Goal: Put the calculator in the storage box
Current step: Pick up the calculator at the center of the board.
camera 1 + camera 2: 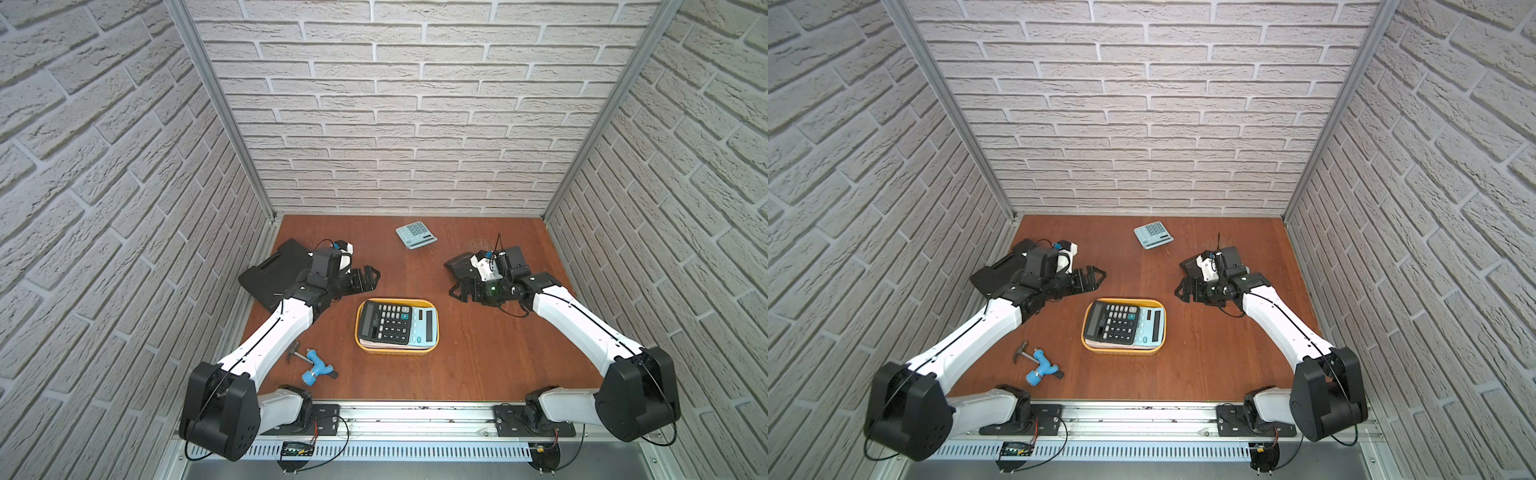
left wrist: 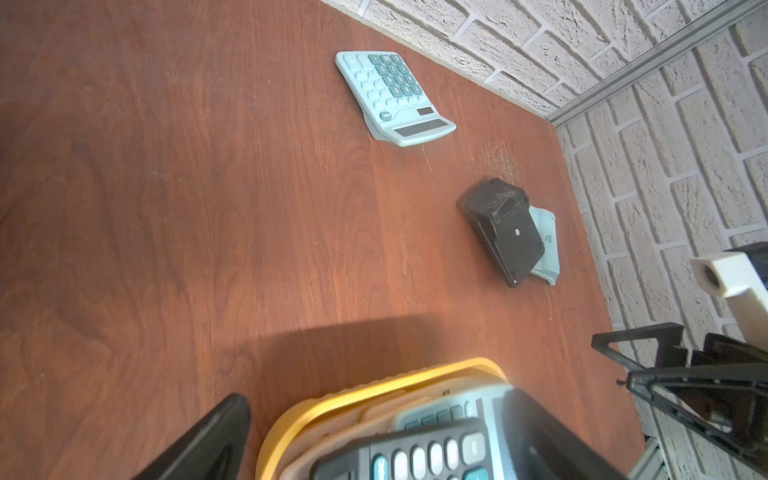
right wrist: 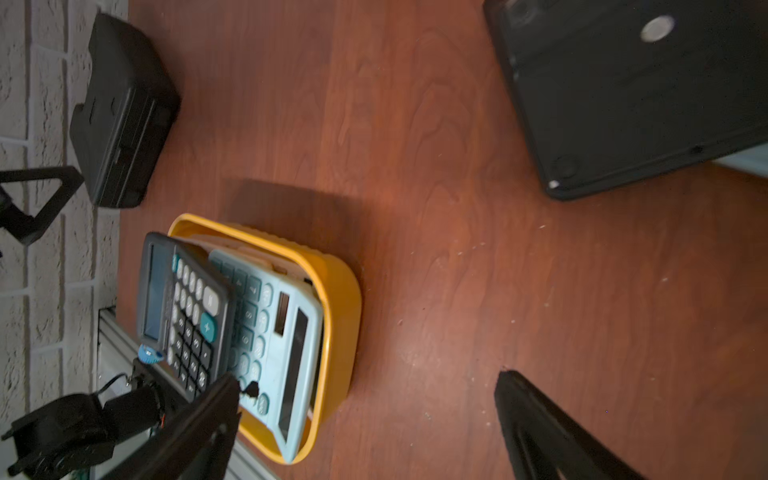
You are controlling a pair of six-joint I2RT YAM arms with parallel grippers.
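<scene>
Left gripper point(image 1: 374, 277) and right gripper point(image 1: 456, 289) gape empty; lettering on black calculator point(image 1: 384, 323) is unreadable.

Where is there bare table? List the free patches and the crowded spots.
Widest: bare table between the storage box, the right arm and the front rail. Also the strip between the box and the teal calculator, flanked by the open left gripper and right gripper. Crowded: the box, stacked full, and the left side with black case and hammer.
</scene>
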